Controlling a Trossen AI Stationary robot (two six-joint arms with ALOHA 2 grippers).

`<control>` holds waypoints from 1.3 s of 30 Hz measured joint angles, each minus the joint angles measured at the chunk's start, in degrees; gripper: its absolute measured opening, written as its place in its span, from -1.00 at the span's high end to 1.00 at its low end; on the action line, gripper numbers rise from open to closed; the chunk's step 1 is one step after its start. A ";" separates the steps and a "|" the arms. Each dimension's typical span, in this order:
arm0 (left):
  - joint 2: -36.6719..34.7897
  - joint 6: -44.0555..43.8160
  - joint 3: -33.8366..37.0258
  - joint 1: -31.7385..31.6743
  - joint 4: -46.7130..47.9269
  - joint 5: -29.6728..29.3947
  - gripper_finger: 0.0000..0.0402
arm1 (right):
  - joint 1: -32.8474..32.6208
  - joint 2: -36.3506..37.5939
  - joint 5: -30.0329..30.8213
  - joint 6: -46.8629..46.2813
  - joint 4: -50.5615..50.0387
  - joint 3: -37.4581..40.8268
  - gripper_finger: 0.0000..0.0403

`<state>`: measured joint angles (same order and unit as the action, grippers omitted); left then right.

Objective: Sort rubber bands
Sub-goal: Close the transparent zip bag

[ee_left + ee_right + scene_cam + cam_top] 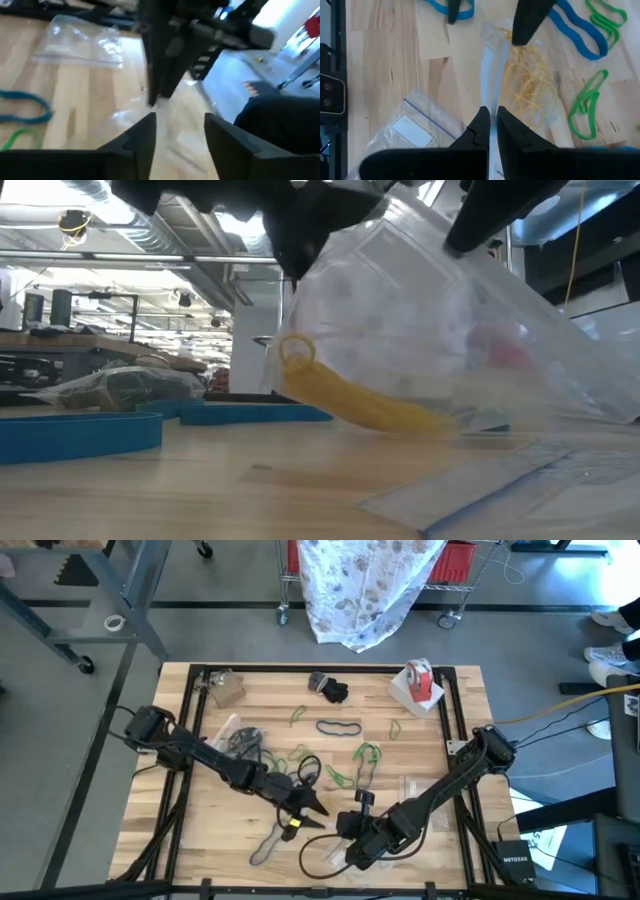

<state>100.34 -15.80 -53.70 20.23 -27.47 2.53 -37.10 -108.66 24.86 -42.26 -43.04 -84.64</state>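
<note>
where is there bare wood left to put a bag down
Free: the strip along the table's left edge below the left arm, and the right side between the tape roll and the right arm. Crowded: the middle, with rubber bands, clear bags and both grippers.

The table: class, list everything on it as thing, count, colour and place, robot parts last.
Rubber bands: many; blue, green, black, yellow; scattered mid-table.
Yellow bands: a bunch, inside a clear bag at the front.
Spare bags: at least two, clear; front right and left of centre.
Tape roll: one, red and white; far right corner.
Black object: one; far centre.
Left gripper: open, above the bag's mouth.
Right gripper: shut on the clear bag's edge.
</note>
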 joint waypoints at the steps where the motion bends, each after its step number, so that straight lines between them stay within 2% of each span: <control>1: 0.29 -0.09 -0.11 -0.01 -0.75 0.01 0.14 | 0.00 0.00 0.00 -0.04 0.04 0.00 0.94; 6: 3.26 1.22 -2.90 -0.57 -0.93 -0.22 0.08 | 0.00 0.00 0.02 -0.04 0.06 0.00 0.94; 14: 6.09 2.74 -5.33 -0.90 1.28 -0.18 0.10 | 0.00 0.00 0.11 -0.15 0.08 0.00 0.94; 22: 6.09 2.74 -5.35 -1.84 0.90 0.48 0.53 | 0.00 0.00 0.13 0.33 0.04 -0.02 0.94; 28: 6.28 2.75 -5.35 -3.27 1.04 8.46 0.92 | 0.00 0.00 0.15 0.31 0.04 -0.02 0.94; 31: 6.28 3.11 -5.35 -3.56 1.42 10.71 0.98 | 0.00 0.00 0.22 0.33 0.30 -0.11 0.94; 39: 5.82 5.10 -5.35 -4.00 1.45 11.99 0.99 | -0.02 0.00 -0.58 -0.37 0.22 -0.11 0.94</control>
<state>106.17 -10.70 -59.05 16.23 -26.02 14.52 -37.12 -108.66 24.29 -42.64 -42.82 -84.75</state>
